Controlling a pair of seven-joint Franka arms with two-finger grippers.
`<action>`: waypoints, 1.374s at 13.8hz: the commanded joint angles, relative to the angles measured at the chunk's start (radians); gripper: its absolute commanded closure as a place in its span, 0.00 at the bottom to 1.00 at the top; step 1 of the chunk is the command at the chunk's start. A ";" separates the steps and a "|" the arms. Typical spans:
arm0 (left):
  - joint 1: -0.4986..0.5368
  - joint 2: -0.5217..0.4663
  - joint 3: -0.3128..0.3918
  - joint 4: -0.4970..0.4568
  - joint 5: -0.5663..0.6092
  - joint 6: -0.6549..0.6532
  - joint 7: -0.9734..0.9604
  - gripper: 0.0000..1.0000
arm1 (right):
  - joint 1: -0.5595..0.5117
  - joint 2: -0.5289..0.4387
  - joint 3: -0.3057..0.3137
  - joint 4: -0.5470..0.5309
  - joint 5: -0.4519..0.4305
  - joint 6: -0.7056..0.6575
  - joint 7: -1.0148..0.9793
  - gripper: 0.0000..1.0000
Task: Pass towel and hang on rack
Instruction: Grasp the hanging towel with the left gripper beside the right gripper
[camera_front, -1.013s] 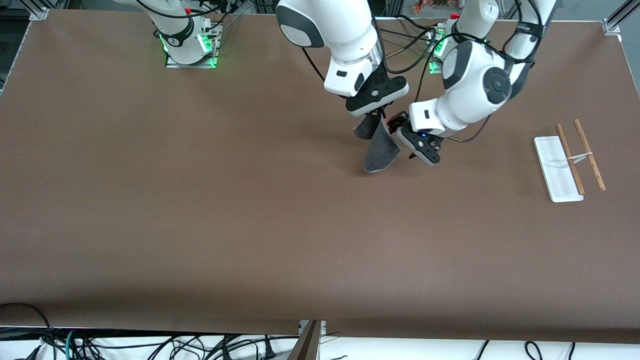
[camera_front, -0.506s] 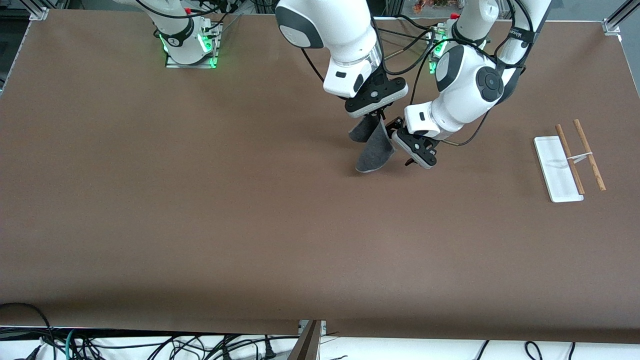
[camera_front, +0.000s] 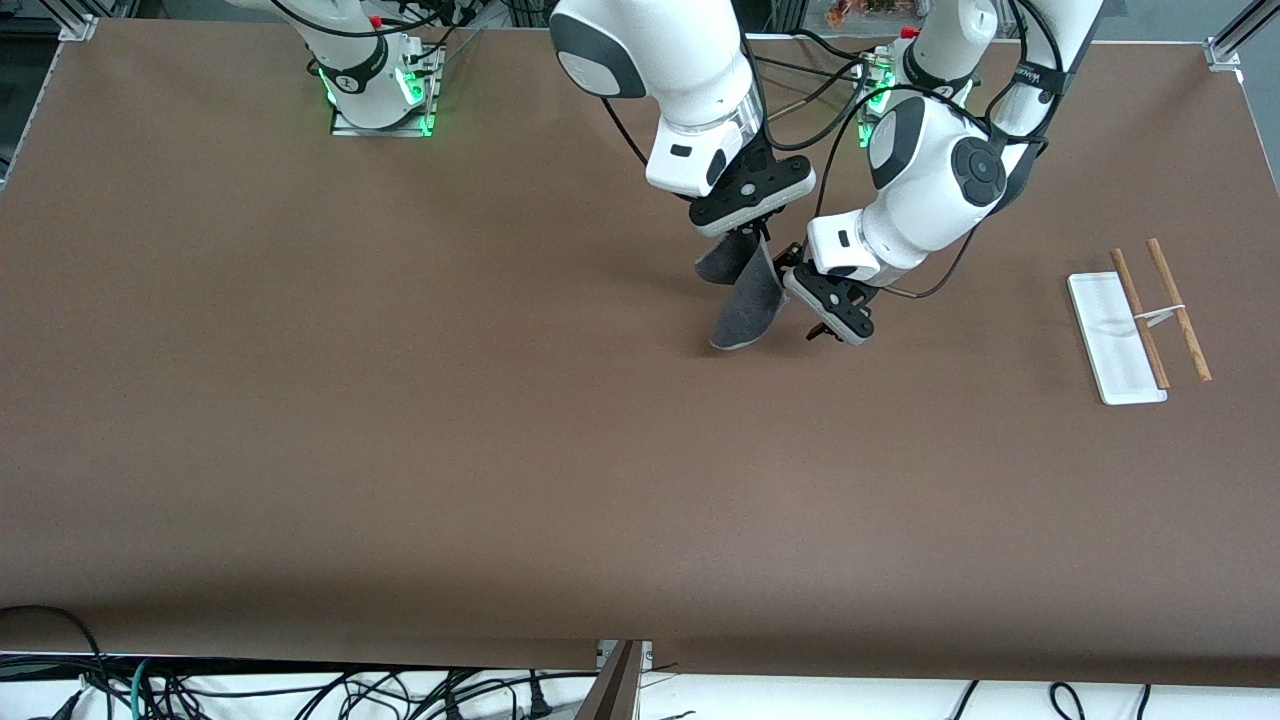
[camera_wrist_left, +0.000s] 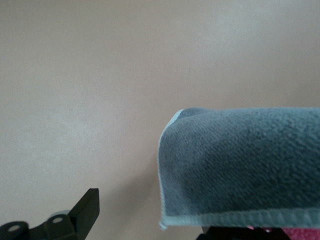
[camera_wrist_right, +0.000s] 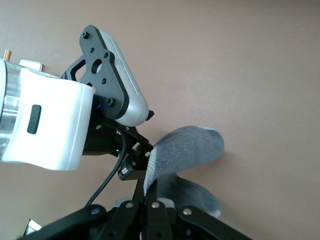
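Here, on a wide brown table, two white robot arms meet above the middle, toward the edge where their bases stand; reading across the front view, the right arm's base with green lights comes first, then open tabletop, then the right gripper, pointing down, its fingers pinched shut on the top of the towel; the towel hangs in the air over the table, folded, its dark grey face outward, its long axis running from the pinch down toward the camera, its rounded lower end slanted slightly toward the right arm's end of the table; a light-grey trim edges it, and a strip of pink-red shows at one edge in the left wrist view; just beside the towel comes the left gripper, tilted, over the table, its fingers spread wide on either side of the cloth's upper part, one black fingertip standing clear of the fabric, so nothing is clamped there; well apart, at the left arm's end of the table, stands the rack, its flat white base lengthwise toward the camera, two thin brown rods parallel alongside, joined by a small white piece; nothing lies between the towel and the rack except bare tabletop.
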 joint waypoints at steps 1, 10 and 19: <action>-0.003 0.009 0.000 0.026 -0.009 0.007 0.029 0.23 | 0.000 0.007 0.001 0.017 -0.002 0.006 -0.018 1.00; 0.004 0.004 0.003 0.026 -0.011 -0.002 0.029 1.00 | 0.000 0.007 0.001 0.017 -0.002 0.006 -0.016 1.00; 0.128 -0.077 0.008 0.029 -0.009 -0.137 0.102 1.00 | -0.002 0.005 0.001 0.017 -0.002 0.004 -0.013 0.00</action>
